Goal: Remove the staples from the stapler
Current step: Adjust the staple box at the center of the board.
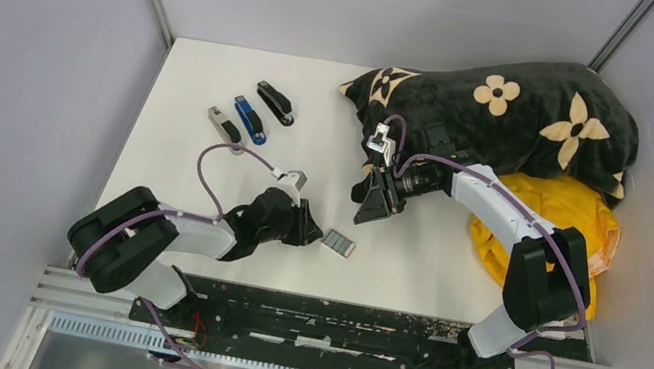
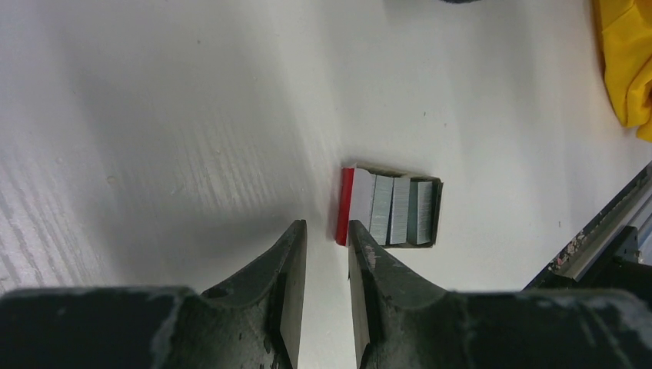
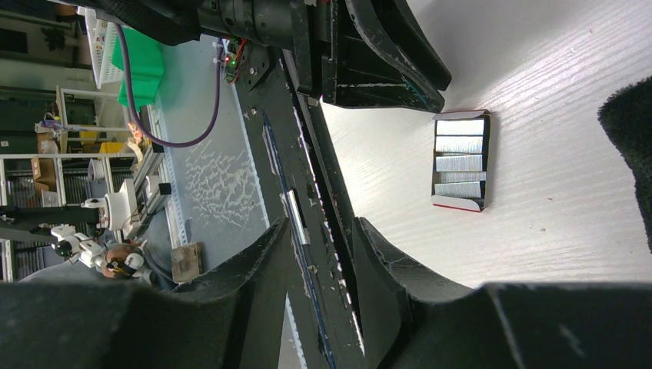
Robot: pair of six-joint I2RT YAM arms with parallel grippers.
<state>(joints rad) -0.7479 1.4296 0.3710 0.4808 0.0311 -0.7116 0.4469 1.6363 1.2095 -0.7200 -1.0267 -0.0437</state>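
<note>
Table (image 1: 211, 73) first: white, both arms over it. Just behind the R tool (image 1: 368, 210) there's a big black blanket (image 1: 519, 107) w/ cream flowers. A yellow cloth (image 1: 552, 209) is bunched beside that arm, well off to the tool's outer side.

Three staplers lie in a row, well away from both tools, far-left of the L tool (image 1: 309, 232). The grey one (image 1: 225, 126) is nearest it, then the blue (image 1: 250, 119), then the black (image 1: 274, 102). All are closed and flat on the table, and neither tool touches them.

The small open box (image 2: 388, 206), red along one edge, sits just ahead of the L tool's tips and a touch to their right, not touching. From the top cam it's right beside that tool and on the near side of the R tool, apart from it.

Staples (image 2: 396, 207): grey strips packed side by side in that box. They're clear in the R wrist cam too (image 3: 459, 157), ahead and right of that tool.

L tool (image 2: 327, 227): low over the table, jaws narrow w/ a slim gap, nothing between. R tool (image 3: 321, 224): hangs higher, tips pointing down at the table, jaws also narrow, nothing in them.
</note>
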